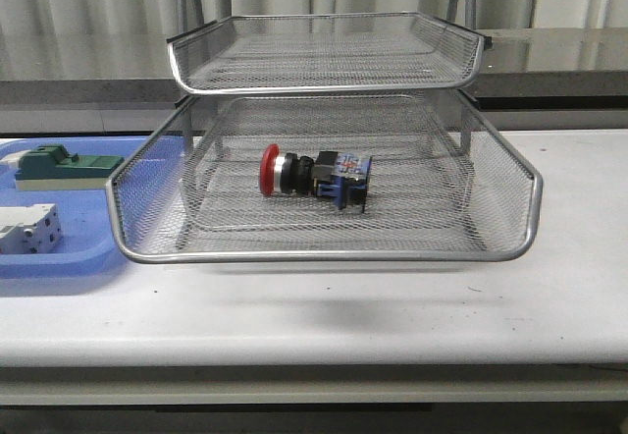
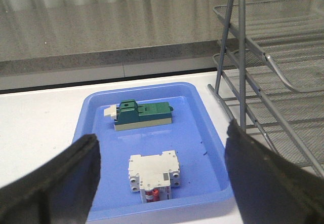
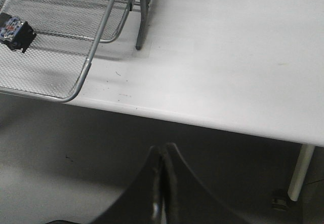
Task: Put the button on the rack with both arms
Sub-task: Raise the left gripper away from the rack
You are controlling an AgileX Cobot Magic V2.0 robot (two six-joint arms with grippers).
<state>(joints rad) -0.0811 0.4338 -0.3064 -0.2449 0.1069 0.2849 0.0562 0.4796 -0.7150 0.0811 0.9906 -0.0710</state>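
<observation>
Where the white table [image 1: 324, 321] fronts a grey counter and pale curtains, the button [image 1: 314, 175] lies sideways in the rack's [image 1: 324, 253] pulled-out tier, long axis left-right, red cap leftward. Left gripper [image 2: 161, 176] spread over the blue tray [image 2: 202, 133]; right gripper [image 3: 163, 183] pressed together, empty. Neither arm shows from the front.

A white table [image 1: 412, 316] with a rounded front edge occupies the foreground. Behind it, a speckled grey stone-like counter [image 2: 101, 31] is set along the full width, with a dark recess beneath its edge. Pale pleated curtains [image 1: 98, 2] are hung behind the counter. In the right wrist view, a grey floor [image 3: 61, 158] is seen below the table edge, and a white table leg [image 3: 298, 171] ends in a foot.
</observation>
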